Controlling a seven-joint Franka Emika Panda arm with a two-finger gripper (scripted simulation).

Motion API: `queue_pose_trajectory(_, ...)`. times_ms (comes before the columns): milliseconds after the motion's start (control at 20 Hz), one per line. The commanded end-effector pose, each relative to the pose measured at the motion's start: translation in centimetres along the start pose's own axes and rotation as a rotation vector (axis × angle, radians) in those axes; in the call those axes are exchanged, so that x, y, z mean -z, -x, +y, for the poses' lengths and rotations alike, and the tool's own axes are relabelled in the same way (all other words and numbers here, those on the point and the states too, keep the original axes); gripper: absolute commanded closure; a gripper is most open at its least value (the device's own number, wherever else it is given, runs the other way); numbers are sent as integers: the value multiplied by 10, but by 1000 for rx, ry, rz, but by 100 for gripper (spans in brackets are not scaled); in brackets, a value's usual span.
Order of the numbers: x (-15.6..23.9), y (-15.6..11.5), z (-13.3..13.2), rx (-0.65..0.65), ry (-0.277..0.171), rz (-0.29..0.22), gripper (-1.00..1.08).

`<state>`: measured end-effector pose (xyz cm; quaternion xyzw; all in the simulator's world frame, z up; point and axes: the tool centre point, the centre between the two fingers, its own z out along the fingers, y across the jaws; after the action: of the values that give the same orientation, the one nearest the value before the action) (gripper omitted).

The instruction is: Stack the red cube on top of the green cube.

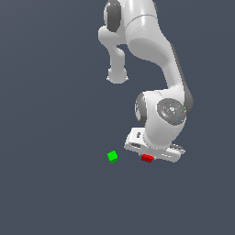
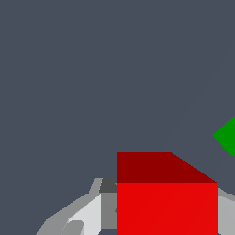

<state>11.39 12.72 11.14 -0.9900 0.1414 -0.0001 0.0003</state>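
The red cube [image 1: 147, 158] peeks out from under the arm's white hand, low near the floor. In the wrist view the red cube [image 2: 167, 202] fills the space between the two grey fingers [image 2: 108, 206], which press against its sides. My gripper [image 1: 148, 157] is shut on it. The green cube [image 1: 112, 156] sits alone on the floor, a short way toward the exterior view's left of the red cube, apart from it. Only a corner of the green cube [image 2: 227, 136] shows in the wrist view. Whether the red cube is off the floor I cannot tell.
The flat dark grey floor [image 1: 55, 183] spreads all around. The arm's white links [image 1: 151, 41] rise above the hand.
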Motion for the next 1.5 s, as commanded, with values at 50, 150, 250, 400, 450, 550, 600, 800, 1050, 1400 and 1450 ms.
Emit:
queue_pose_trajectory(50,-7,-2,24,-1,0,1,108)
queue_pose_trajectory(150,-14,-4,43,-2,0,0,108)
queue_pose_trajectory(250,-20,-6,62,-2,0,0,108)
queue_pose_trajectory(400,-30,-8,91,-2,0,0,108)
queue_pose_trajectory(450,-33,-9,100,-2,0,0,108)
queue_pose_trajectory(550,-39,-11,116,-2,0,0,108)
queue_pose_trajectory(600,-41,-12,124,-2,1,0,108)
queue_pose_trajectory(800,-49,-15,146,-2,1,0,108)
queue_pose_trajectory(1050,-51,-16,153,-2,1,0,-92)
queue_pose_trajectory(1400,-51,-16,153,-2,1,0,-92)
queue_pose_trajectory(1450,-51,-16,153,-2,1,0,-92)
